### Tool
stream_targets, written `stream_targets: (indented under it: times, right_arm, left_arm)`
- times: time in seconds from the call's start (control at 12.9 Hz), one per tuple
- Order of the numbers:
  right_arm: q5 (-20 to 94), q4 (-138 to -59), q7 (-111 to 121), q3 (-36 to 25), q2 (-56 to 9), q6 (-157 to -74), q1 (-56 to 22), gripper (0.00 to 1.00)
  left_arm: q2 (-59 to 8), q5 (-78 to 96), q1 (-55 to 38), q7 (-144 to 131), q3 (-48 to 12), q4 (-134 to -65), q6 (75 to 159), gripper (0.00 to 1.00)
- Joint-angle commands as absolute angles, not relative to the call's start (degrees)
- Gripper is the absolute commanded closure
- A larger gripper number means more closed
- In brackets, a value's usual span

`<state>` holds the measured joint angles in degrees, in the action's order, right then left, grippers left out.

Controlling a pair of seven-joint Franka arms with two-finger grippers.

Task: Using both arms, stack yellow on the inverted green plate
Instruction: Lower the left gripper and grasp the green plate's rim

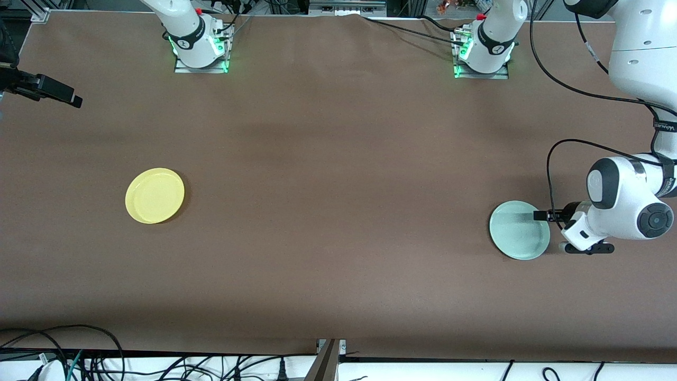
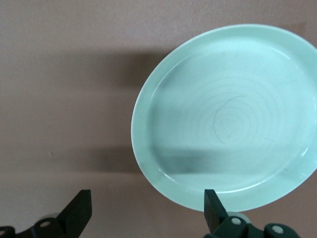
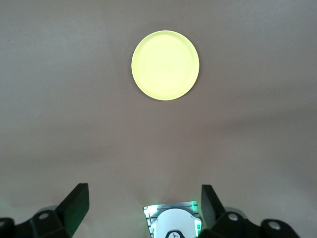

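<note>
A robotics lab: two white arm bases [image 1: 198, 45] are bolted to a brown-covered table [image 1: 338, 159], with green status lights, aluminium framing along the table's edge, and loose cables [image 1: 79, 360] trailing beside a mounted camera [image 1: 47, 90].

One yellow plate [image 1: 155, 195], one green plate [image 1: 519, 229], and two robot arms at one table [image 1: 338, 159].

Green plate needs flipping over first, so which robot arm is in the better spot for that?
Probably the left arm. The left gripper is low and open right at the rim of the green plate, which still lies right side up. The right gripper is open high above the table, looking down at the yellow plate.
</note>
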<state>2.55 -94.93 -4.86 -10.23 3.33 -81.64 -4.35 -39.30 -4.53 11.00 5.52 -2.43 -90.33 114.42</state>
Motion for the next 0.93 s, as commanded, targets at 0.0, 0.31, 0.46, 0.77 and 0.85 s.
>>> stream_targets:
  times: [0.0,0.31,0.46,0.77,0.85]
  right_arm:
    - [2.29,-94.31,-5.01,-10.20,3.60,-80.68,-4.39,0.00]
    - [2.29,-94.22,-5.01,-10.20,3.60,-80.60,-4.39,0.00]
    - [2.29,-94.31,-5.01,-10.11,3.60,-80.60,-4.39,0.00]
    - [2.29,-94.31,-5.01,-10.11,3.60,-80.68,-4.39,0.00]
    - [2.29,-94.31,-5.01,-10.11,3.60,-80.60,-4.39,0.00]
  left_arm:
    - [-40.25,-4.75,11.43,8.35,-2.99,-89.47,117.66,0.00]
    - [-42.80,-4.75,12.39,9.32,-2.99,-89.47,125.15,0.00]
    - [-42.98,-5.01,12.65,9.49,-2.99,-89.74,126.03,0.00]
    - [-43.95,-5.27,12.83,11.51,-2.90,-90.61,128.49,0.00]
    - [-44.21,-5.27,12.83,11.51,-2.99,-90.70,128.58,0.05]
